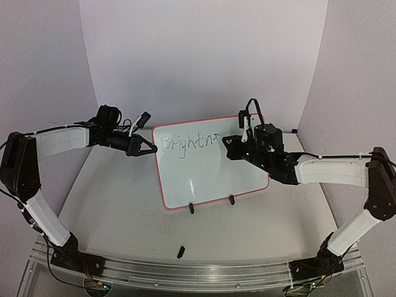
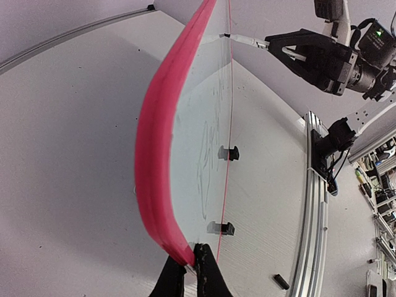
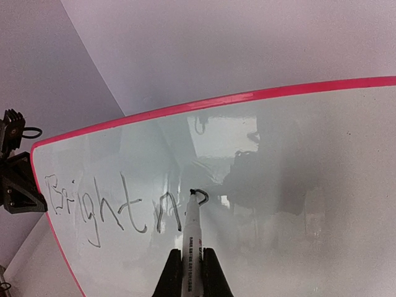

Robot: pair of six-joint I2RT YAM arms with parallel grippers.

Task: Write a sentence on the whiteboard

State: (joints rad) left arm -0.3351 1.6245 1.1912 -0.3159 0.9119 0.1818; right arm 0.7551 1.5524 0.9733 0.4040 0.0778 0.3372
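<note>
The whiteboard (image 1: 213,176) stands tilted on two black clip feet (image 1: 191,207), its red-pink frame (image 2: 154,154) edge-on in the left wrist view. My left gripper (image 1: 150,148) (image 2: 189,257) is shut on the board's left frame edge. My right gripper (image 1: 229,143) (image 3: 191,250) is shut on a white marker (image 3: 191,229), whose tip touches the board (image 3: 297,185). The sentence (image 1: 189,142) (image 3: 111,210) reads "Brightn", with a partly drawn letter at the marker tip. From the left wrist view the right gripper (image 2: 272,46) and marker (image 2: 244,40) show at the board's far side.
A small black cap (image 1: 180,251) (image 2: 281,281) lies on the table in front of the board. An aluminium rail (image 1: 198,275) runs along the near edge between the arm bases. Pale backdrop walls close in behind and at both sides.
</note>
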